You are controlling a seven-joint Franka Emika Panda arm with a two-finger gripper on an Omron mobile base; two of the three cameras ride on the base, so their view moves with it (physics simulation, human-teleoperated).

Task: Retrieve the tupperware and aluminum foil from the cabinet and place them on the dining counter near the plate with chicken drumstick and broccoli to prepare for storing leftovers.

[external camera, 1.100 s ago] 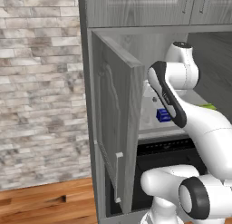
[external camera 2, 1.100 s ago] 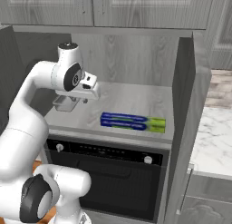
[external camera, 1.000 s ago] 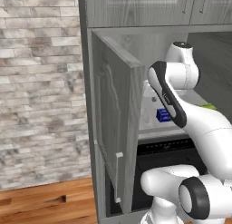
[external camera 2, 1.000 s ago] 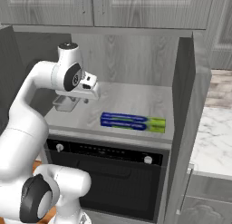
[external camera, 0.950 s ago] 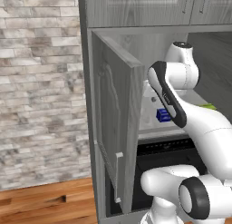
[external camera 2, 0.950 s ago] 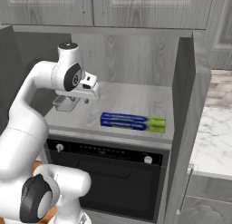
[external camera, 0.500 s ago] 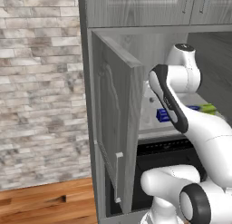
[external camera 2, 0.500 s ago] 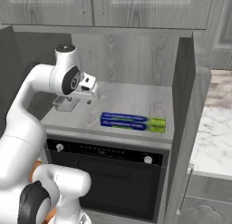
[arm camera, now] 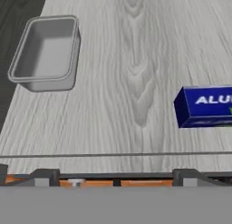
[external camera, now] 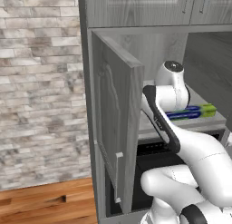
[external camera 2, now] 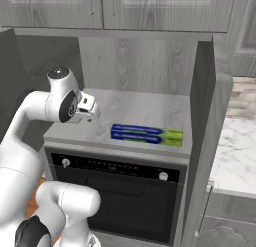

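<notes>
- The arm's hand [external camera 2: 85,108] hung at the near left of the open cabinet, just above the front edge of the shelf [external camera 2: 145,108] over the oven [external camera 2: 122,191]. The fingers were not clear in any view, so I could not tell whether they were wide or narrow; nothing appeared to be held.
- The step in hand looked like the first reach, with both items not yet picked up.
- The box of foil [external camera 2: 146,135] lay flat near the front of the shelf, right of the hand, its long side running along the shelf edge. In the hand view its blue end [arm camera: 204,106] sat to the right, cut off by the frame.
- To take the box well, the fingers would likely need to close across its narrow width near the middle, so it lifts level and clears the open right door [external camera 2: 202,141].
- The grey plastic tub [arm camera: 44,53] stood upright and empty at the far left of the shelf in the hand view, well apart from the box.
- For the tub, pinching one thin wall from above seemed the surer hold; its slanted sides could slip.
- In the left base view the left door [external camera: 115,128] hid the tub's part of the shelf, and the arm covered part of the box [external camera: 190,112].
- The dining surface and the plate were out of frame.
</notes>
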